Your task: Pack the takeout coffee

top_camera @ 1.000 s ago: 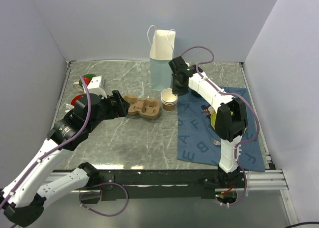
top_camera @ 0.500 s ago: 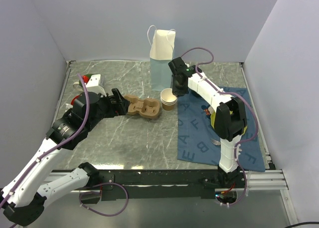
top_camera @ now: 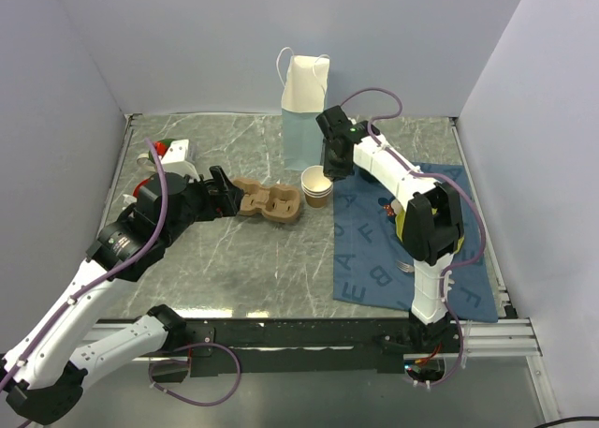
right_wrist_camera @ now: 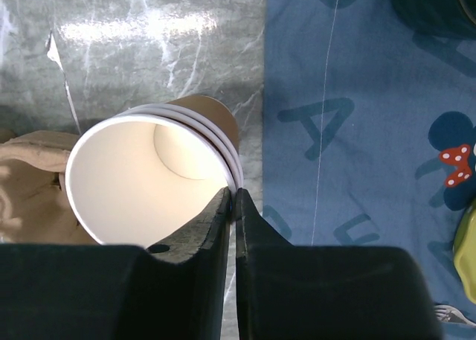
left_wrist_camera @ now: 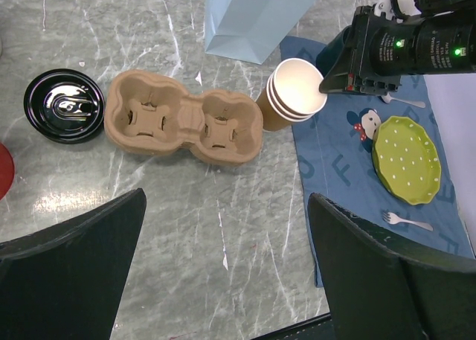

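Your right hand (right_wrist_camera: 233, 195) pinches the top cup (right_wrist_camera: 141, 191) by its rim; lift straight up, leaving the lower cups (right_wrist_camera: 216, 113) behind

Blue mat (top_camera: 360, 224): dark capital letters printed all over it, at four o'clock in the top view
Letters readable: A, F, B, E (others hidden or too faint)

Three kraft paper cups (left_wrist_camera: 296, 94) are standing nested in one stack right of centre. One black plastic lid (left_wrist_camera: 64, 106) is lying at the left, and one two-well pulp carrier (left_wrist_camera: 182, 124) is sitting beside it. One light-blue paper bag (left_wrist_camera: 260, 16) is standing at the top. One green dotted plate (left_wrist_camera: 405, 159) and one small fork (left_wrist_camera: 405, 221) are lying at the lower right.
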